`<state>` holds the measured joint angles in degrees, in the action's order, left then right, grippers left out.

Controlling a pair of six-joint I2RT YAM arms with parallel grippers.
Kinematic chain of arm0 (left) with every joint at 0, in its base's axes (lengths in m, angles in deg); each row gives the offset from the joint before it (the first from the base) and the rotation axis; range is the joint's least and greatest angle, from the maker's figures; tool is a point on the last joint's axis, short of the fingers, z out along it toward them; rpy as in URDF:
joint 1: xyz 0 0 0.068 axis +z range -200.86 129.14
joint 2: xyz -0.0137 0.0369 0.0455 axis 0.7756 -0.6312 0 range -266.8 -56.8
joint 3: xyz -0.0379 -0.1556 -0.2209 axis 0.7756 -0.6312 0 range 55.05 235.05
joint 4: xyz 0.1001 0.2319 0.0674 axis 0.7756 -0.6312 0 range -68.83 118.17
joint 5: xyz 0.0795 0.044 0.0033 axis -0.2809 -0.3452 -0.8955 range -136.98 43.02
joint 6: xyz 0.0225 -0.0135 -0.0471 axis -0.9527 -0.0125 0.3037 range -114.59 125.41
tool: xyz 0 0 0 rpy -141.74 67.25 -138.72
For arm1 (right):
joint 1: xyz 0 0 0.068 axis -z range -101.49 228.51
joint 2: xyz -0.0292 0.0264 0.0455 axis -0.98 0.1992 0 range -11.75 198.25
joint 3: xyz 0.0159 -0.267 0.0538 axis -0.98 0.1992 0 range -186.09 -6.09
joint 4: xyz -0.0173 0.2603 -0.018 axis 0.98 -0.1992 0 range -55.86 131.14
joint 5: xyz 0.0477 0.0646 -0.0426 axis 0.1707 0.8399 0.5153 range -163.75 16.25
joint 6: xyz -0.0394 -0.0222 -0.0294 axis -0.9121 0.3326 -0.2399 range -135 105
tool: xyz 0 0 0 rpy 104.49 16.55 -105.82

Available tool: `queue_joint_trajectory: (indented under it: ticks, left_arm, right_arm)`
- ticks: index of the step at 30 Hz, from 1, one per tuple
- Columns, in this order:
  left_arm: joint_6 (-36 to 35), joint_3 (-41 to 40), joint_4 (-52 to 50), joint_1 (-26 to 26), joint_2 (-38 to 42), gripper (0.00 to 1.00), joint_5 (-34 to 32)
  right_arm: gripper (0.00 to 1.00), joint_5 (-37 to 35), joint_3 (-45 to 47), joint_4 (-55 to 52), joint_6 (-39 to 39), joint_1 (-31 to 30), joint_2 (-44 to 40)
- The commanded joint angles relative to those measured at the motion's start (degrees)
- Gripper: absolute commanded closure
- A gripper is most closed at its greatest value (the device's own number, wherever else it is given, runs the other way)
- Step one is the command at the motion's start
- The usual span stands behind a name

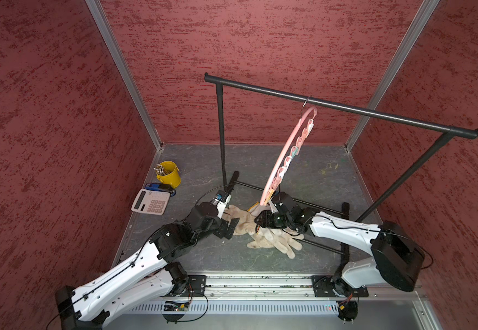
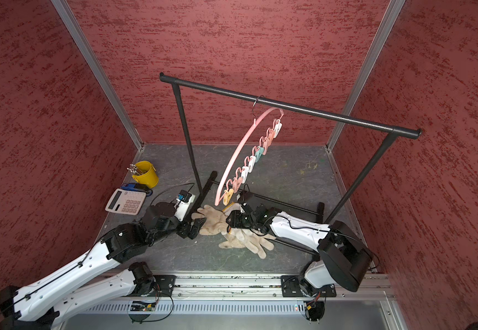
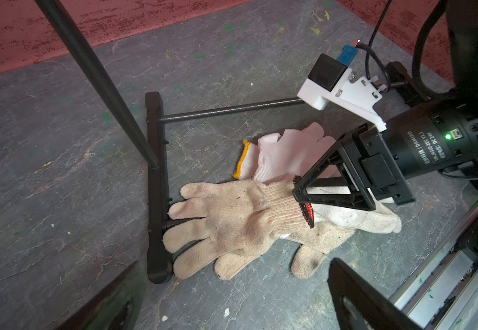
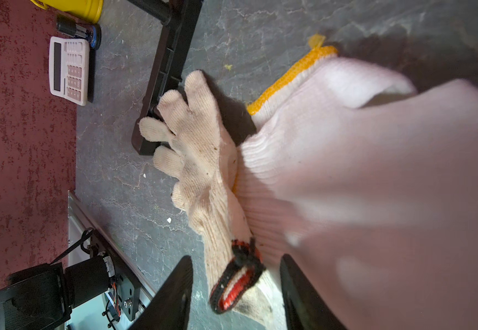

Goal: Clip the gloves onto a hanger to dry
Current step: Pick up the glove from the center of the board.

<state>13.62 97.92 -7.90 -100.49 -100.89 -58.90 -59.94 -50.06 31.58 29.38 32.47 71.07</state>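
Observation:
Several gloves (image 1: 263,231) (image 2: 220,225) lie heaped on the grey floor between my arms. A dirty cream glove (image 3: 232,220) (image 4: 203,160) lies flat on top, and its red-black cuff (image 4: 239,283) (image 3: 307,213) sits between the fingers of my right gripper (image 4: 236,297) (image 3: 300,190). The jaws stand apart, with a gap on each side of the cuff. A white glove with a yellow cuff (image 3: 286,154) (image 4: 346,157) lies beside it. My left gripper (image 3: 232,303) (image 1: 230,227) is wide open and empty, just off the cream glove's fingertips. The pink hanger (image 1: 282,155) (image 2: 240,151) hangs above, with its clothespins bare.
The black garment rack (image 1: 332,105) spans the back, and its foot bar (image 3: 157,185) lies under the cream glove's fingers. A yellow bucket (image 1: 169,174), a blue stapler (image 1: 160,188) and a calculator (image 1: 151,201) sit at the left wall. An aluminium rail (image 1: 260,283) runs along the front.

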Motion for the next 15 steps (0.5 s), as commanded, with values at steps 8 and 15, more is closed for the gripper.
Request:
queue_joint_trajectory:
  ticks: [8,15]
  left_arm:
    - [-1.56,-1.45,2.33,-0.39,0.94,0.03,-2.31]
    - [-2.80,-2.80,4.20,-0.79,2.43,0.17,-2.18]
  right_arm:
    - [0.59,-1.04,-2.87,3.44,0.07,-0.28,5.39]
    - [0.82,-0.92,-3.49,3.82,0.94,-0.28,4.70]
